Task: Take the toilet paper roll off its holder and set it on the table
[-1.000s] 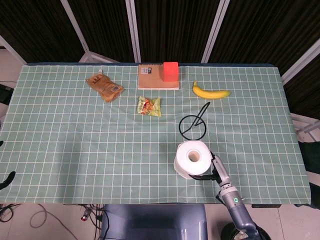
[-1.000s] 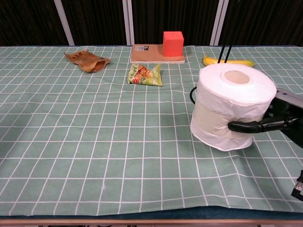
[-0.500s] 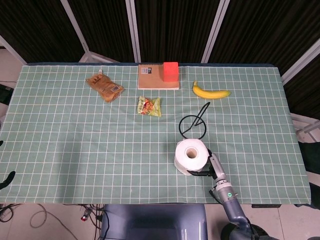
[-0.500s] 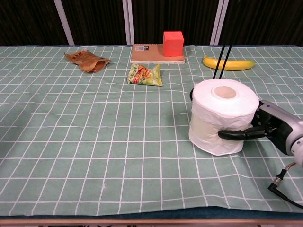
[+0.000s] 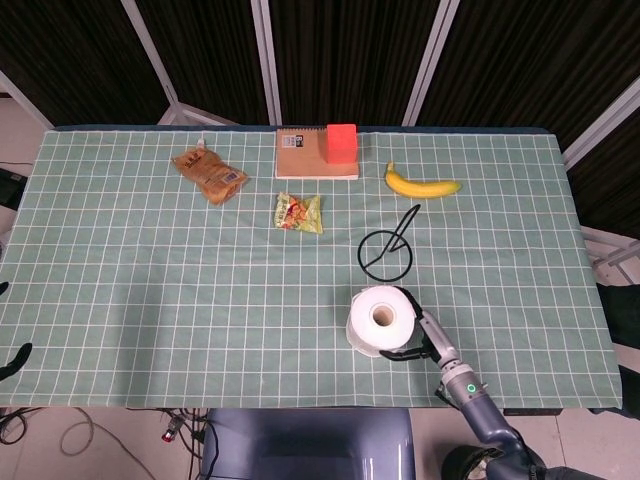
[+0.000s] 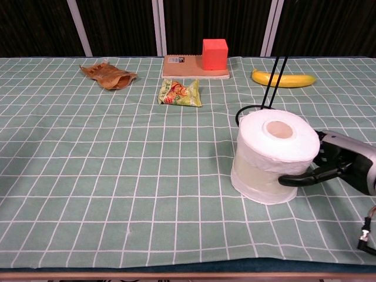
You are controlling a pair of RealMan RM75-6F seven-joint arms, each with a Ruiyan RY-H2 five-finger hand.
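Since the earlier frames, the toilet paper roll (image 6: 275, 154) has come down from its raised, tilted position and now stands on end on the table (image 5: 150, 290), core opening upward, with the right hand (image 6: 343, 167) lower and drawn slightly back toward the near right.

Table: covered by a green cloth with a white grid; it fills both views.

Toilet paper roll (image 5: 378, 320): near-right part of the table, just on the near side of the holder's ring and close to the near edge.

Right hand (image 5: 428, 342): immediately right of the roll. One dark finger (image 6: 301, 179) curves across the roll's near-right side and touches it, while the rest of the hand lies against the right flank. Whether the roll is actually clasped or merely touched cannot be told. The left hand appears only as dark fingertips at the left edge of the head view.

Holder (image 5: 387, 251): a black wire ring lying flat on the cloth with a thin upright stem (image 6: 275, 82), standing bare just beyond the roll.

Notebook (image 5: 305, 157): brown, at the far centre, with a red cube (image 5: 342, 143) resting on its right end.

Banana (image 5: 422, 184): far right, well apart from the roll.

Brown packet (image 5: 209, 172): far left.

Green snack packet (image 5: 298, 212): just nearer than the notebook.
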